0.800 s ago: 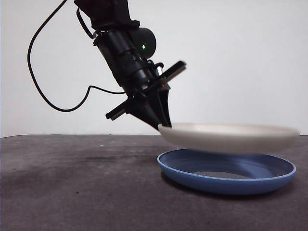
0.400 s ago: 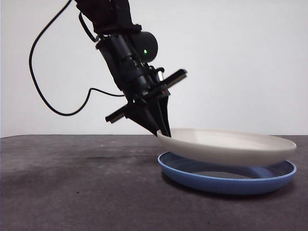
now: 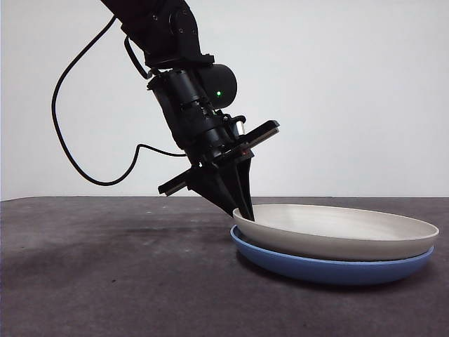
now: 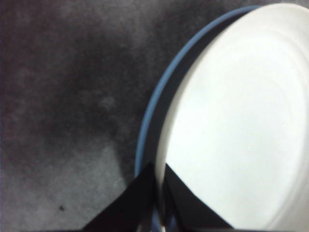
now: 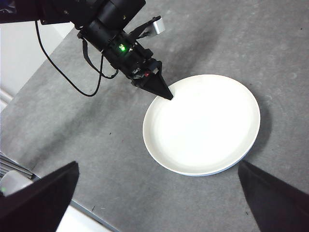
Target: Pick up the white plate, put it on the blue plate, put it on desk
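The white plate (image 3: 337, 228) lies nested in the blue plate (image 3: 330, 270) on the desk (image 3: 105, 267), slightly tilted, its left rim a little higher. My left gripper (image 3: 242, 210) comes down from the upper left and is shut on the white plate's left rim. The left wrist view shows its jaws (image 4: 159, 193) pinching that rim, with the white plate (image 4: 231, 121) over the blue plate's edge (image 4: 159, 96). My right gripper (image 5: 159, 195) hangs open high above the desk, holding nothing. From there the white plate (image 5: 203, 123) almost fully covers the blue plate (image 5: 219, 172).
A black cable (image 3: 77, 158) loops from the left arm, hanging above the desk's left side. The desk's near edge (image 5: 101, 212) shows in the right wrist view, with pale floor beyond it.
The left gripper has lowered the white plate from a hover above the blue plate down into it. The plate now rests on the blue one.
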